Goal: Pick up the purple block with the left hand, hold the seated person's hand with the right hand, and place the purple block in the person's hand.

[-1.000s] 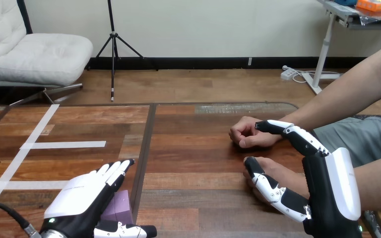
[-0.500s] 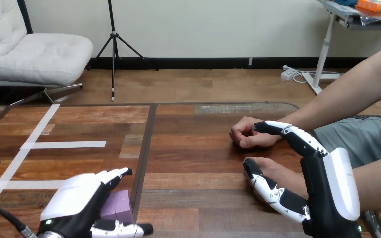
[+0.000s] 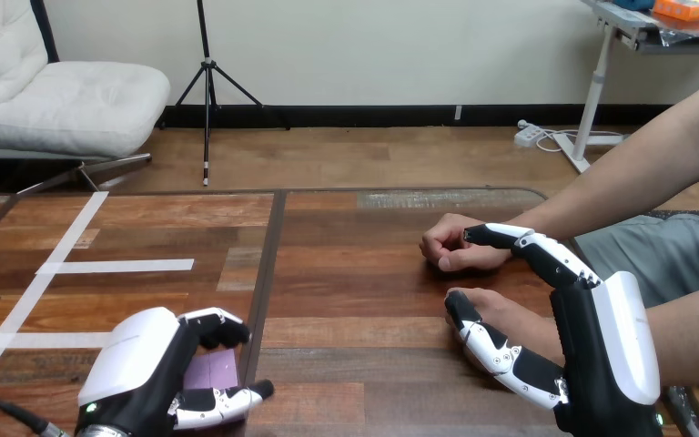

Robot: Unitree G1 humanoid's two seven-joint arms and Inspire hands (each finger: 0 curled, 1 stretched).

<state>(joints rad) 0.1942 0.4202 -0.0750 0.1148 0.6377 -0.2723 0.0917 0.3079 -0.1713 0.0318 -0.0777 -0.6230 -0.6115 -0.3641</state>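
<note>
Left hand (image 3: pixel 141 364): fingers and thumb closing round the purple block (image 3: pixel 211 370), near the wooden table's (image 3: pixel 355 273) front edge.
Purple block: on the table, not yet lifted.
Right hand (image 3: pixel 601 346): spread wide, thumb beside the person's nearer hand (image 3: pixel 508 314); seemingly no grip.
Done: nothing yet, grasp still closing.
Left: lift, hand-hold, handover.

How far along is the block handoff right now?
Done: nothing finished. In hand: the left hand has its fingers curled over the purple block, which sits low at the table, not lifted. The right hand is open, thumb and fingers flanking the person's nearer hand, no closed clasp visible. Left: lift the block, close the hold, carry the block over and set it in the person's hand.
</note>
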